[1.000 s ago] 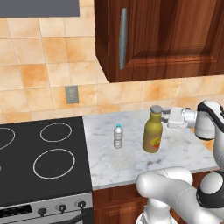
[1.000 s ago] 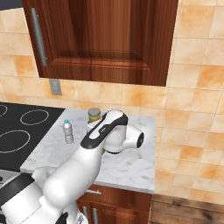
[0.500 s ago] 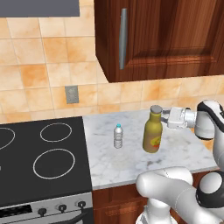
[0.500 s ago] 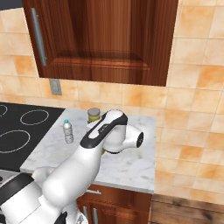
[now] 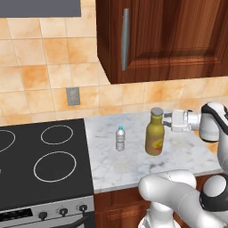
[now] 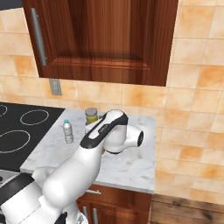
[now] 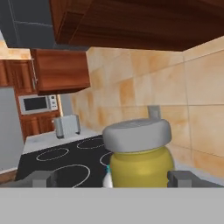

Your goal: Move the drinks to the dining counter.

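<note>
Upright on the narrow white-grey marble worktop (image 5: 178, 153), the larger amber-yellow bottle with a grey cap and yellow-red label (image 5: 154, 132) is seen right of the black stove (image 5: 40, 164). The small clear ribbed water bottle with a blue cap (image 5: 120, 138) is stood to its left, a little apart, nearer the stove's edge. The white arm's two-finger gripper (image 5: 168, 120) is held level at the height of the amber bottle's neck, reaching in from the right. In the hand view the yellow bottle just below its grey cap (image 7: 136, 134) is framed between the two dark fingertips (image 7: 40, 178), with clear space on either side, so the jaws are spread wide and nothing is gripped. The water bottle (image 7: 107, 177) is glimpsed low behind the amber one there. A dark wooden wall cabinet with a grey bar handle (image 5: 126, 39) is hung above the worktop, against orange-beige tiles carrying a grey wall outlet (image 5: 72, 96). From the right base view the amber bottle (image 6: 90, 118) is largely hidden by the arm.
</note>
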You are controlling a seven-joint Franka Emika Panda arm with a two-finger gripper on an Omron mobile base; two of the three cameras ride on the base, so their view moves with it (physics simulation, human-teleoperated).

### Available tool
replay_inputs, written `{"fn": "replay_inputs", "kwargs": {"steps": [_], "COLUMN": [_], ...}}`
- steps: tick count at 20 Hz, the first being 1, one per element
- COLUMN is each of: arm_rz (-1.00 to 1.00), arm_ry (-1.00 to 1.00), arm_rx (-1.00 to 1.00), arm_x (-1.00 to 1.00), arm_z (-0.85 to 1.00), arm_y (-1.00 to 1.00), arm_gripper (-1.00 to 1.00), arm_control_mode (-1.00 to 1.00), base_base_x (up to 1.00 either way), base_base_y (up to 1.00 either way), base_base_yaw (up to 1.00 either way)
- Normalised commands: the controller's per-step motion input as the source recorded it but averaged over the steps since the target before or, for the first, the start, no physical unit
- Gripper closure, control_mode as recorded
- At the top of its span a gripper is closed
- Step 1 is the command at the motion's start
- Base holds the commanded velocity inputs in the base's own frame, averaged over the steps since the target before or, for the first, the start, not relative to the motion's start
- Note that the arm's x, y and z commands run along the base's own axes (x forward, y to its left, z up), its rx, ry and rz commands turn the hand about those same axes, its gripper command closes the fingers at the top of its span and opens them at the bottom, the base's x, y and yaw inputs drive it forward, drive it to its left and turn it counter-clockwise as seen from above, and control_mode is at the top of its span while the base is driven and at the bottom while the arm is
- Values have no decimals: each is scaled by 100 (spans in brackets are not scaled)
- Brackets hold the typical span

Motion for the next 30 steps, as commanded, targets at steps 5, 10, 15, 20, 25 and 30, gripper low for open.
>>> {"fn": "replay_inputs", "kwargs": {"steps": [5,10,15,20,25,30], "arm_rz": [14,1,-4,-10,-15,-10], "arm_ry": [0,0,-1,-4,0,0], "arm_rx": [0,0,0,0,0,-1], "arm_x": [0,0,2,1,12,8], "arm_z": [0,0,1,0,0,0], "arm_y": [1,-5,-2,1,4,19], "arm_gripper": [-100,-100,-100,-100,-100,-100], "arm_control_mode": [-100,-100,-100,-100,-100,-100], "base_base_x": [0,0,0,0,0,0], "base_base_y": [0,0,0,0,0,0], "base_base_yaw": [0,0,0,0,0,0]}}
